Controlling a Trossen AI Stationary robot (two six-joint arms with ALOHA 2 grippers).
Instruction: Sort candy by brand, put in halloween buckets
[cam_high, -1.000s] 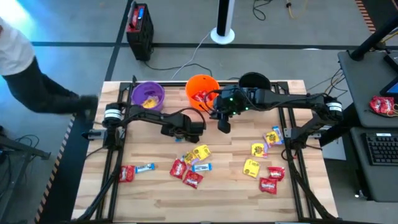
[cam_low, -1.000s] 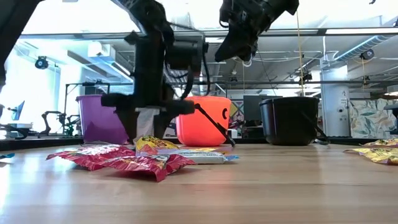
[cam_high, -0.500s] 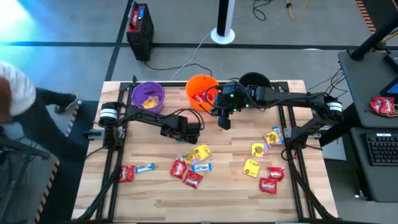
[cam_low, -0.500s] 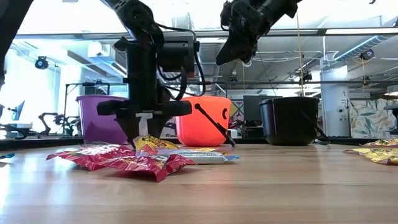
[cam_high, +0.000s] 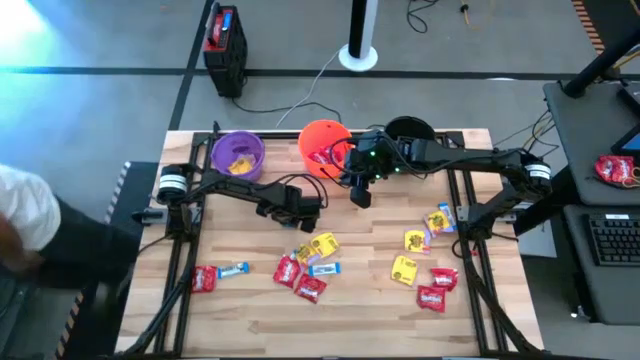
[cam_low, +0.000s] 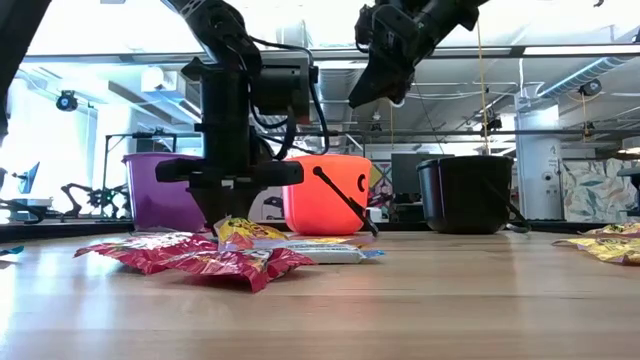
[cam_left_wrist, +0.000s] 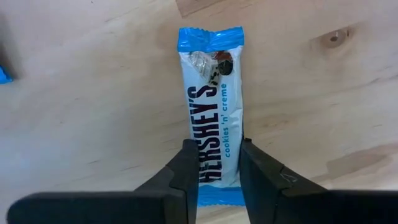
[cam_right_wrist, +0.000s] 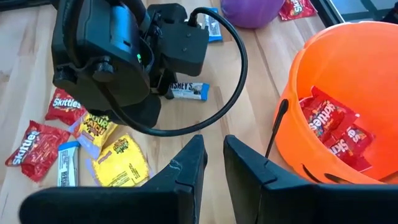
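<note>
While flat on table, blue-and-white bar (cam_left_wrist: 213, 109) runs lengthwise between fingers; left end effector (cam_left_wrist: 214, 168) clamps its sides.

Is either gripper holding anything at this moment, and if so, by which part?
The left gripper is closed on the long sides of a blue-and-white Hershey's bar, near one end, on the table. The right gripper holds nothing.
</note>
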